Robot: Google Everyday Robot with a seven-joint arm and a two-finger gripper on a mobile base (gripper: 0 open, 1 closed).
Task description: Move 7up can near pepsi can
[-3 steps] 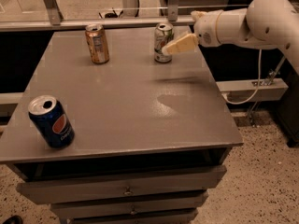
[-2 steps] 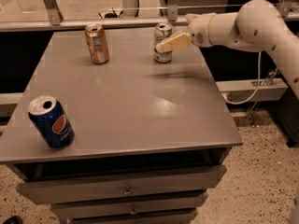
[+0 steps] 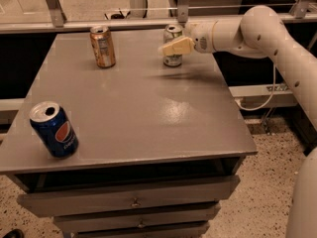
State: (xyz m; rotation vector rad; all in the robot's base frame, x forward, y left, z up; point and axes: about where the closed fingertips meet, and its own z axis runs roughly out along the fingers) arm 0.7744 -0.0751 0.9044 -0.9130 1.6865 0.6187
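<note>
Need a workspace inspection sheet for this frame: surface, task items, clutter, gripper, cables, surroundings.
Surface: grey table top, holds three cans; dull glare near the middle.
Job's things: 7up can upright near the far edge, right of centre; pepsi can upright at the near left corner, well apart from it.
Clutter: orange-gold can upright near the far edge, left of the 7up can.
Gripper: gripper at the 7up can, crossing its front; grasp cannot be told.
Cables: light cable hanging below the arm, right of the table.
Surroundings: drawers under the top; speckled floor; metal rail behind.
</note>
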